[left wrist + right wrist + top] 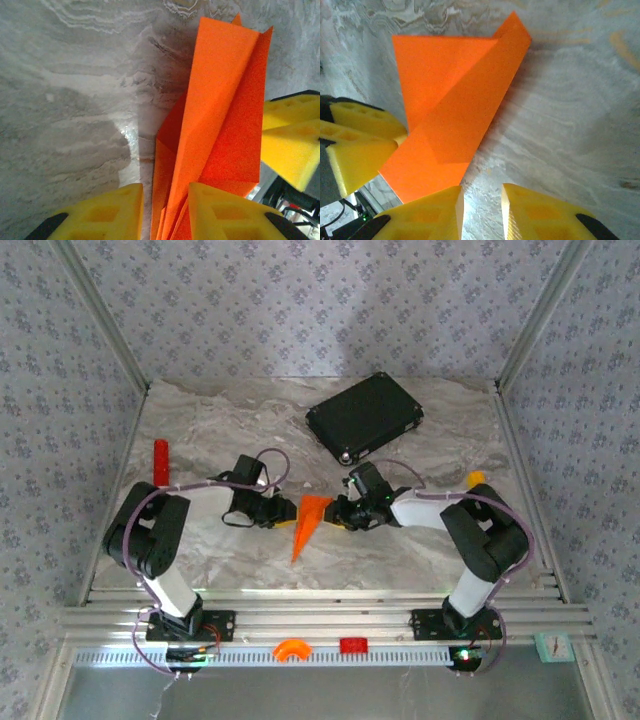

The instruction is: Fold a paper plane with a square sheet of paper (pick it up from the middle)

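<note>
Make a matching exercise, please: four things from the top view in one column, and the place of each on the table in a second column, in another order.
Things:
1. paper plane
2. black case
3. red cylinder
4. orange-yellow lump

Places on the table:
A. near the right edge
B. far side, right of centre
C. middle, toward the near side
D. near the left edge

Pairs: 1-C; 2-B; 3-D; 4-A

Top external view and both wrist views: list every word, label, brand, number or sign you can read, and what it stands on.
No text is readable in any view.
black case: no legible label.
small pale square thing at the front right corner: any marking is too small to read.
paper plane: plain orange, unprinted.
</note>
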Controlling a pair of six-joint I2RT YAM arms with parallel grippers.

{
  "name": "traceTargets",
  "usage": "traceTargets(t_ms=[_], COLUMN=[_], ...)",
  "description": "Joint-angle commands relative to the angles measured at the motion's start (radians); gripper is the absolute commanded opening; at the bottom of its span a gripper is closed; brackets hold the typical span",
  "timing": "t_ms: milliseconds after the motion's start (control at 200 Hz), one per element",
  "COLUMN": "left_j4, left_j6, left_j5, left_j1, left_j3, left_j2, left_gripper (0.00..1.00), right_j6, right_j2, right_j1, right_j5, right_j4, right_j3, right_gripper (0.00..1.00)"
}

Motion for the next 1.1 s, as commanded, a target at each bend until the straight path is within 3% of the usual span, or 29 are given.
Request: traceTargets(t_ms=[0, 230, 380, 590, 880, 1094], left_j4=[0.021, -0.008, -0.065, -0.102, -0.219, -0.258], left_j6=[0.031, 0.074, 0.129, 0.133, 0.141, 0.142], left_j5=[0.078, 0.139, 0.142, -0.056, -0.338, -0.404], left_j1=[0.004, -0.009, -0.052, -0.101, -0.178, -0.207], left_j3=[0.037, 0.077, 0.126, 0.131, 0.161, 0.171], left_j2=[0.034, 0.098, 0.115, -0.007, -0.106, -0.132], left_gripper=[0.32, 0.31, 0.21, 0.04, 0.0, 0.01], right_j6=[0.017, 0.025, 0.043, 0.12, 0.172, 0.191], right_j2=[-0.001, 0.03, 0.02, -0.098, -0.131, -0.032], right_j1=[0.021, 0.036, 0.03, 0.007, 0.026, 0.055], right_j5=[0.029, 0.029, 0.018, 0.02, 0.043, 0.037], right_j4=[-0.026, -0.02, 0.0, 0.036, -0.015, -0.017], right_j3=[0.001, 0.006, -0.006, -0.057, 0.005, 0.068], right_gripper=[0.28, 0.28, 0.31, 0.44, 0.55, 0.54])
